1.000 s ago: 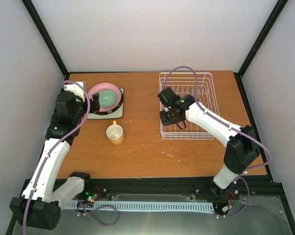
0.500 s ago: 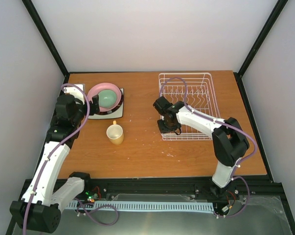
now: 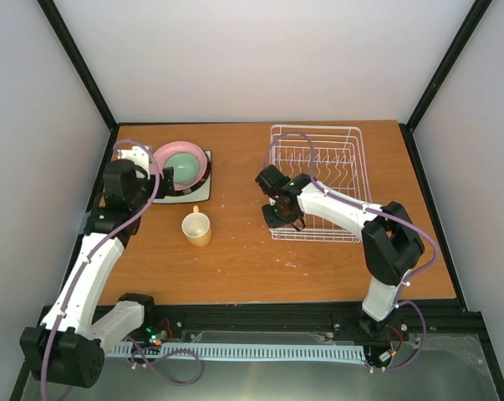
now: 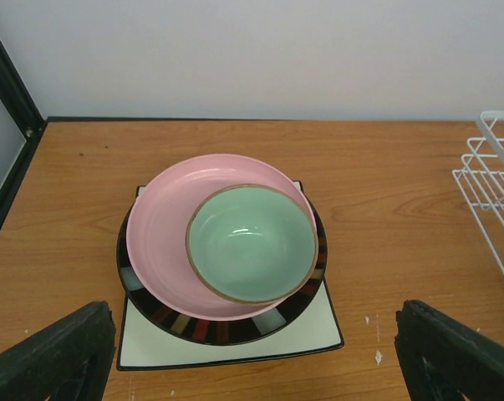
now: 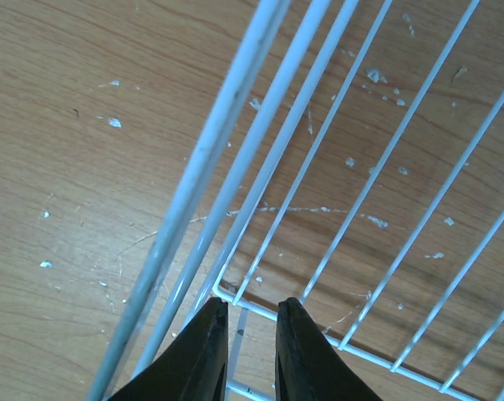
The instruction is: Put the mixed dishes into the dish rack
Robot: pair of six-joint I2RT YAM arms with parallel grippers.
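Right hand (image 5: 245, 313) slid left, clamped on white wire dish rack's (image 5: 225, 109) corner wire; left hand (image 4: 253, 351) wide open, pink round plate (image 4: 164, 242) ahead.

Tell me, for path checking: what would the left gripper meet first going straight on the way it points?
The left gripper would likely meet the near rim of the black-rimmed plate on the white square plate; depth is unclear.

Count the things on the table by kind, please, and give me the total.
Plates: 3 (pink plate, black-rimmed plate, white square plate, stacked)
Bowls: 1 (green bowl)
Mugs: 1 (yellow mug)
Racks: 1 (wire rack)
Total: 6
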